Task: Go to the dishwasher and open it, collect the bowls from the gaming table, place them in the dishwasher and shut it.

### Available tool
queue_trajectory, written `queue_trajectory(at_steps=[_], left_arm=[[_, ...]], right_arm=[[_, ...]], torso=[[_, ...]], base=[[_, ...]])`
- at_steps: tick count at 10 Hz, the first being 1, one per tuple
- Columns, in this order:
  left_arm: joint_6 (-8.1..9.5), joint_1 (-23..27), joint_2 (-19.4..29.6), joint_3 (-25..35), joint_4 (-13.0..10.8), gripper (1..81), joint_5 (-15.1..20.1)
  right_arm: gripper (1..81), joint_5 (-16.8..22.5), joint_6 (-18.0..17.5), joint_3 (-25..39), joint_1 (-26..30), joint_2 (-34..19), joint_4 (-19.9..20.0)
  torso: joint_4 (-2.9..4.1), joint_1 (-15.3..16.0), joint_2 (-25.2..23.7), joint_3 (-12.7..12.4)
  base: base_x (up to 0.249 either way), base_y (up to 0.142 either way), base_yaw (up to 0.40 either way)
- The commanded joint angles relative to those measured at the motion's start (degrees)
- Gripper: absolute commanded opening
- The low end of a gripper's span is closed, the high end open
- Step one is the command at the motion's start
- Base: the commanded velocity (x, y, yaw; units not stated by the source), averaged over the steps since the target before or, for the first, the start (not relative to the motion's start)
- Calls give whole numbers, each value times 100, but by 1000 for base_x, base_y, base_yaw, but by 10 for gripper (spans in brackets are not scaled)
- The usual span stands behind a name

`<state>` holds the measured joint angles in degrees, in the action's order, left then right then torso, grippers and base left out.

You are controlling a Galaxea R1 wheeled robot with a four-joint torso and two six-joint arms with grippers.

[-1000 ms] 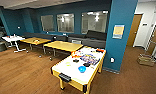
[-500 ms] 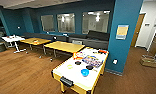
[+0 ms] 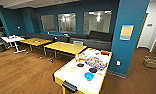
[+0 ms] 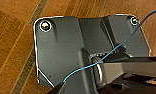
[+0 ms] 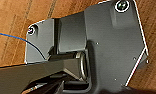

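Observation:
The gaming table (image 3: 69, 75), long and white-topped, stands ahead, slightly right of centre, its short end toward me. Colourful board games and boxes (image 3: 95, 62) cover its far half. Two small dark bowls lie on it, one (image 3: 80, 65) near the left side and one (image 3: 93, 70) toward the middle. A bright blue round dish (image 3: 89, 75) sits just in front of them. The dishwasher is out of view. Both wrist views look down past the robot's dark plate onto the wooden floor (image 4: 14, 37).
Yellow-topped tables (image 3: 65, 47) stand behind the gaming table to the left, with a small white table (image 3: 12, 38) further left. A dark sofa (image 3: 94, 40) lines the back wall. A teal pillar (image 3: 129, 37) rises close on the right, and a low crate (image 3: 152, 62) sits beyond it.
The whole head picture has shifted as the robot drives: the gaming table sits a little nearer and lower, and the pillar has slid right. Nothing on the table has moved.

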<state>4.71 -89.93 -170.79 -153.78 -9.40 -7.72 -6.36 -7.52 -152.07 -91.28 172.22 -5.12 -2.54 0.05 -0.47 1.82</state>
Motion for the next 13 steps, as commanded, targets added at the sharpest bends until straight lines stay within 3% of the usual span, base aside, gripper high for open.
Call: queue_trajectory(at_steps=[1, 13], left_arm=[[-5, 217, 36, 15, -1, 811, 253], [4, 190, 27, 6, 8, 811, 244]], right_arm=[[811, 276, 14, 3, 211, 17, -24], [811, 276, 14, 3, 202, 43, -33]], torso=[[0, 0, 0, 0], [0, 0, 0, 0]], base=[[174, 124, 0], [169, 126, 0]])
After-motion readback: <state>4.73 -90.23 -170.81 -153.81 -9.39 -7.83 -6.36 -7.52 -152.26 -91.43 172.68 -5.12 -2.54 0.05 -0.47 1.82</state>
